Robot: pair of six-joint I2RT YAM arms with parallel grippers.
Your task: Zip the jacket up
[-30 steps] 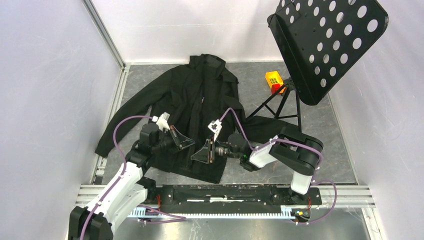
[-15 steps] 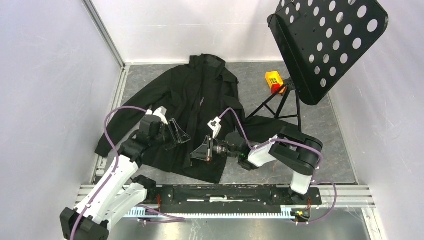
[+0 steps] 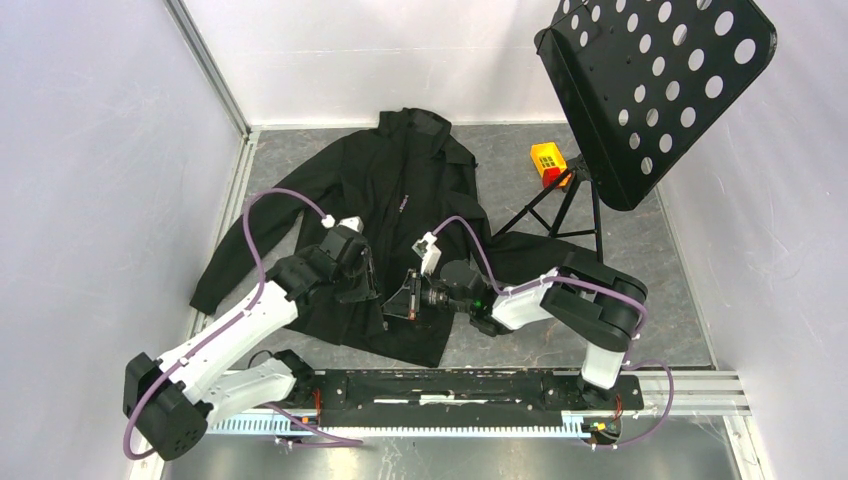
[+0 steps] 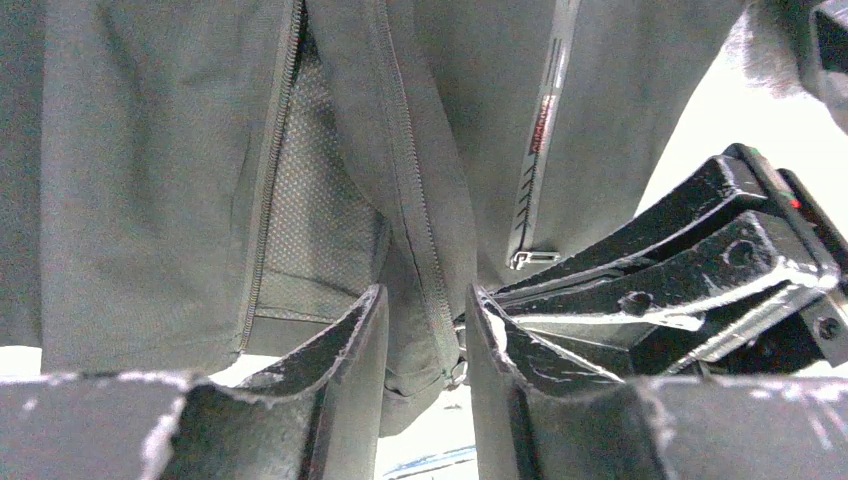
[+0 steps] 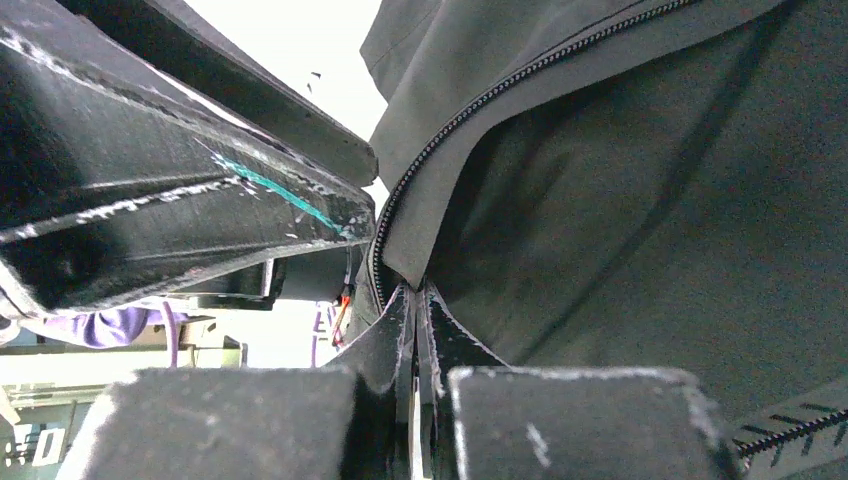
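The black jacket (image 3: 400, 190) lies flat on the table, collar away from me, its front open at the lower end. My left gripper (image 3: 372, 285) hovers at the bottom of the front opening. In the left wrist view (image 4: 425, 315) its jaws stand apart around the jacket's zipper edge (image 4: 415, 200), not pressing it. My right gripper (image 3: 395, 300) is just to its right, and in the right wrist view (image 5: 415, 300) it is shut on the lower corner of the same zipper edge. The two grippers almost touch.
A black perforated music stand (image 3: 660, 90) on tripod legs (image 3: 560, 210) rises at the back right, over the jacket's right sleeve. A small orange-and-yellow box (image 3: 548, 160) sits by its base. White walls close the left, back and right sides. A metal rail (image 3: 450, 385) runs along the near edge.
My left arm has turned its gripper onto the bottom of the zipper opening. My right gripper, holding the hem, has barely moved.
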